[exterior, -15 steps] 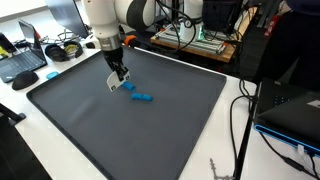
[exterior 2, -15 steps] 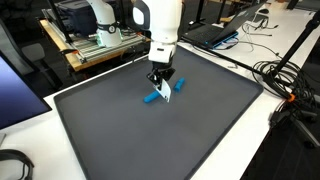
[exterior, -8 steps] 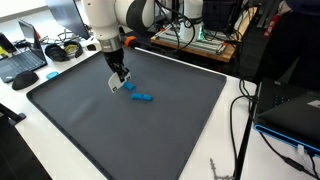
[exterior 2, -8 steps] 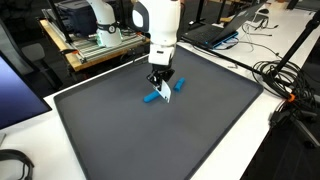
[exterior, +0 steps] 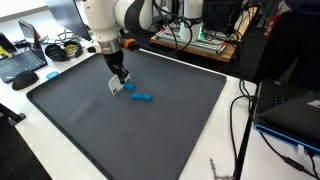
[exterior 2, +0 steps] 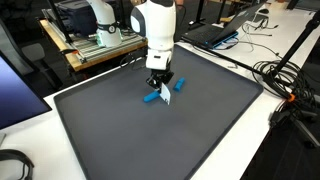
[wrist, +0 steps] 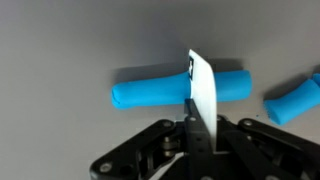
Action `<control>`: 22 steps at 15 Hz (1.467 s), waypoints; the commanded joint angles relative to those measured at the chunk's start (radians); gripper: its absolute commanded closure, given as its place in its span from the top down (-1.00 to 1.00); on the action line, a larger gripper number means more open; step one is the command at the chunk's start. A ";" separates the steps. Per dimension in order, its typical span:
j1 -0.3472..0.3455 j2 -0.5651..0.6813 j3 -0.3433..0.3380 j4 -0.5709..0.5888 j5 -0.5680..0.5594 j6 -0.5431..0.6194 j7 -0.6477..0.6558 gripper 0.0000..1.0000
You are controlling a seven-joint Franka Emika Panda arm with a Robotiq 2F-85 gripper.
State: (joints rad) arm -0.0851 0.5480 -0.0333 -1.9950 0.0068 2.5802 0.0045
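While the arm leans over the far part of the dark grey mat [exterior: 150,130], the gripper [exterior: 118,80] points down, low over the mat's surface. Its two fingers are closed tight on a thin white card [wrist: 203,90]. In the wrist view the card stands on its edge between them and rises out of the black finger parts. The same card shows in both exterior views as a small white piece just under the gripper [exterior 2: 160,85], at [exterior: 114,86] and [exterior 2: 166,93].

Right behind the card in the wrist view lies a long blue cylinder [wrist: 150,88], flat on the mat and crosswise to the card, so that the card covers a strip of its right half. Whether the card's edge touches the cylinder cannot be told from these pictures. A shorter blue piece [wrist: 292,102] lies near the cylinder's right end, a little tilted and apart from it.

In an exterior view the two blue pieces lie just beside the gripper, one at [exterior: 131,87] and one at [exterior: 143,97].

Around the mat is a white table [exterior: 60,150]. A laptop [exterior: 20,62] and headphones [exterior: 65,47] lie on it, and black cables [exterior 2: 285,75] run along one side.
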 commanded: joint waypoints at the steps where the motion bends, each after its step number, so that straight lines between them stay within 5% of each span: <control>1: -0.038 0.049 0.051 0.000 0.071 0.070 -0.054 -0.98; 12: -0.080 0.037 0.144 -0.024 0.162 0.188 -0.132 -0.98; 22: -0.038 -0.029 0.068 -0.036 0.107 0.132 -0.063 -0.98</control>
State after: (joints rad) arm -0.1359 0.5594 0.0602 -2.0134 0.1157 2.7423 -0.0820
